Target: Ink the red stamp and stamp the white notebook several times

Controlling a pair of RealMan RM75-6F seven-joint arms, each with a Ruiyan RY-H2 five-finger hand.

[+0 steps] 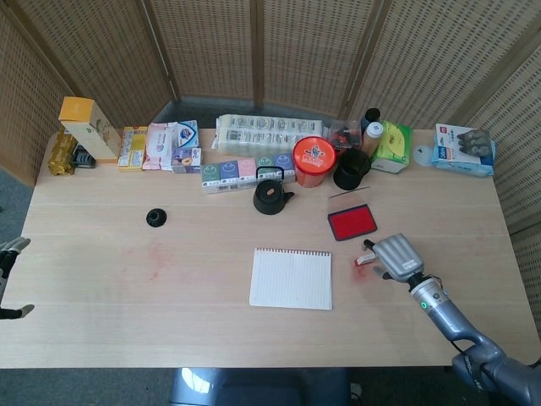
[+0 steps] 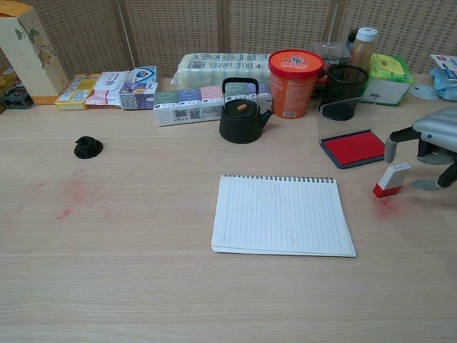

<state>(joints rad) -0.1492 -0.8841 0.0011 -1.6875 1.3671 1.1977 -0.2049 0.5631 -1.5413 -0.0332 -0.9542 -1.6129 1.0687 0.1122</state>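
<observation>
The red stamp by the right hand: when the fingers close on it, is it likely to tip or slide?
The red stamp leans tilted on its narrow red base, so a sideways nudge would probably topple it. It looks small and blocky, likely light and rigid, so it may skid on the smooth table. The right hand is beside it, fingers apart.

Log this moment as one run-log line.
right hand: open, beside stamp | stamp: on table, not held | ink pad: open | notebook: unstamped

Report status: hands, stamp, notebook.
Right hand open, beside the small red-and-white stamp, no grip. Left hand idle at table edge. White spiral notebook unobstructed.
</observation>
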